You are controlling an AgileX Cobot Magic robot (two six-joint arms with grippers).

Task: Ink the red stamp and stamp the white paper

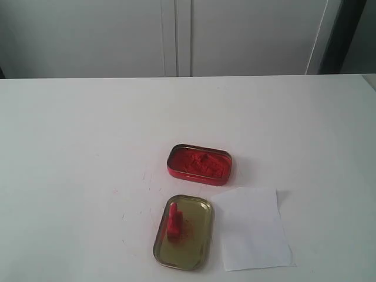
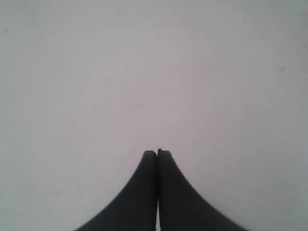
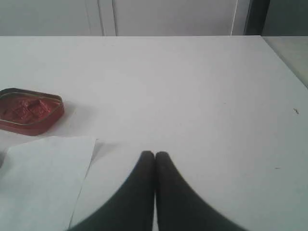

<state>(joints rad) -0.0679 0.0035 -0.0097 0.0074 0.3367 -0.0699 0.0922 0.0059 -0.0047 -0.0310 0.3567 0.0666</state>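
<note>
Exterior view alone shows red stamp (image 1: pixel 173 222) inside gold lid (image 1: pixel 197 230).

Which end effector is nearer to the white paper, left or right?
Right. The right end effector is shut close beside the white paper; the left end effector hangs over table with no paper in its view.

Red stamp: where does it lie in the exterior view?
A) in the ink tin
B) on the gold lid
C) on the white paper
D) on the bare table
B: the red stamp lies on the gold lid, which sits beside the white paper and nearer the camera than the ink tin.
</note>
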